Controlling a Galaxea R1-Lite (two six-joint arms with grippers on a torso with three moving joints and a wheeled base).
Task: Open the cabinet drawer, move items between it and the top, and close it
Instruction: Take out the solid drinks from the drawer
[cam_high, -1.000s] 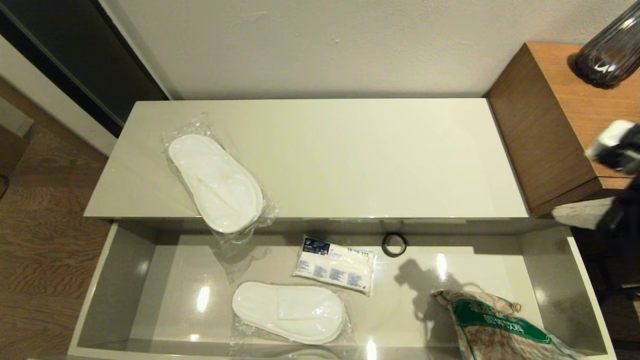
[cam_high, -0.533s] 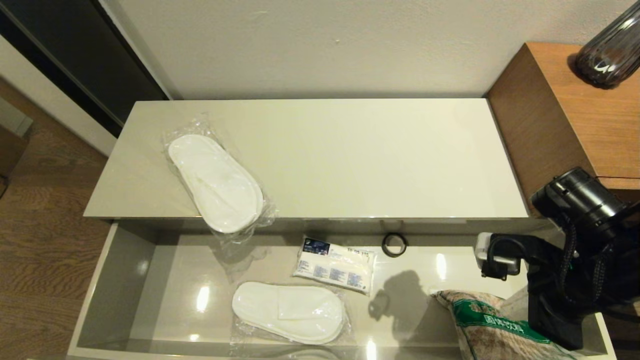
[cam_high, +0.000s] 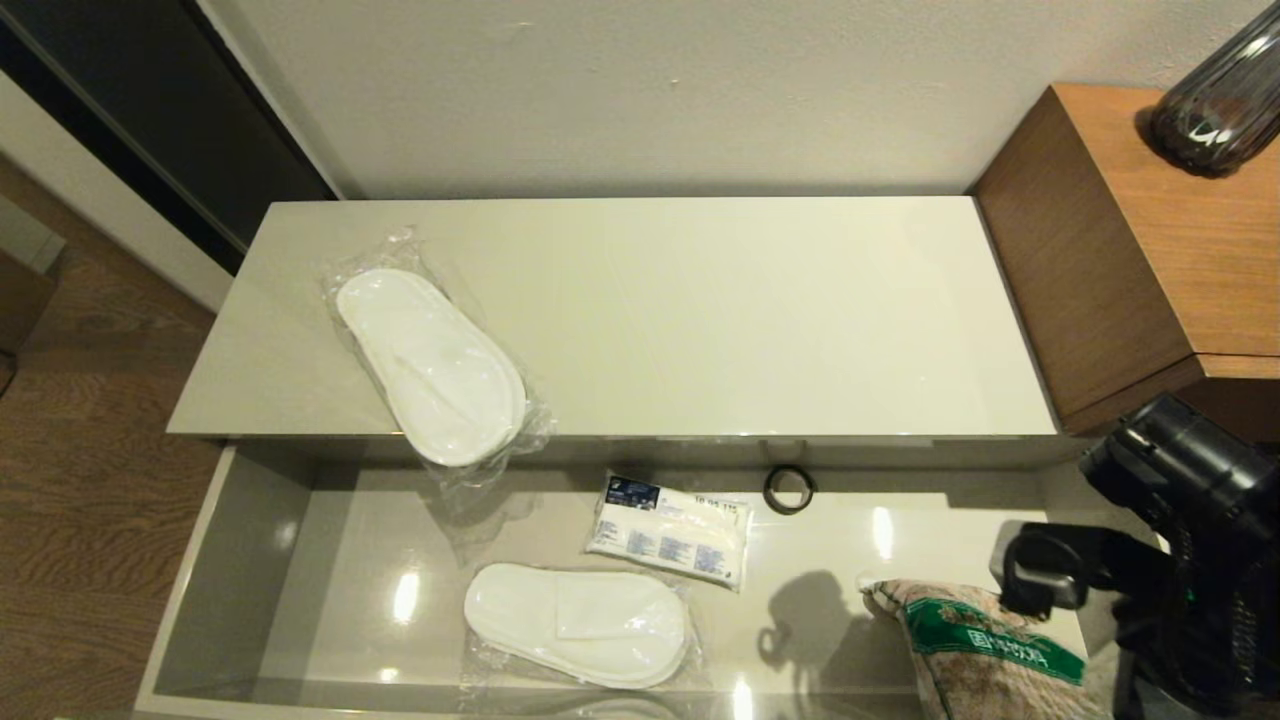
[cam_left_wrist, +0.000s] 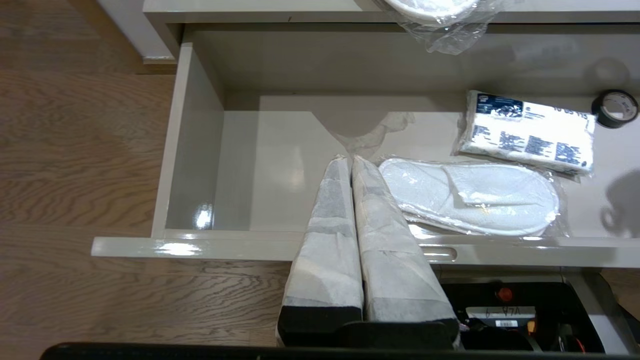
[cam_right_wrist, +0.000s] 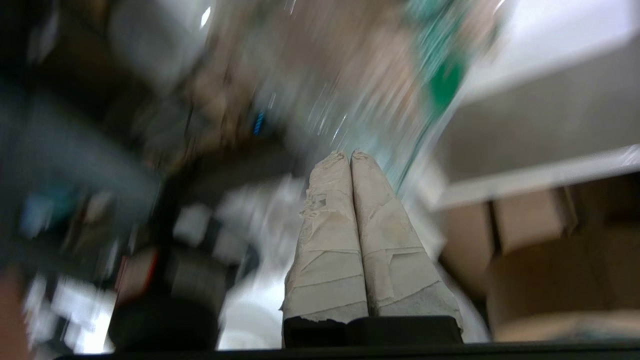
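Drawer (cam_high: 230, 560) stands pulled fully open below the top (cam_high: 700, 300). I see one sealed slipper pair (cam_high: 432, 365) lying on the top toward nine o'clock, its toe end overhanging the front edge above the drawer. A second slipper pair (cam_high: 578, 622) lies flat in the drawer near six o'clock, with the small white packet (cam_high: 668, 528) just beyond it and the black ring (cam_high: 788, 489) at the back wall. My grain bag (cam_high: 985, 650) sits in the drawer at about four o'clock. My right gripper (cam_right_wrist: 350, 157) is low at that end, just beside the bag, fingers pressed together and holding nothing. My left gripper (cam_left_wrist: 348, 162) hangs in front of the drawer's rim, fingers together, empty. A wood cube (cam_high: 1130, 250) with a dark vase (cam_high: 1215, 105) stands at two o'clock.
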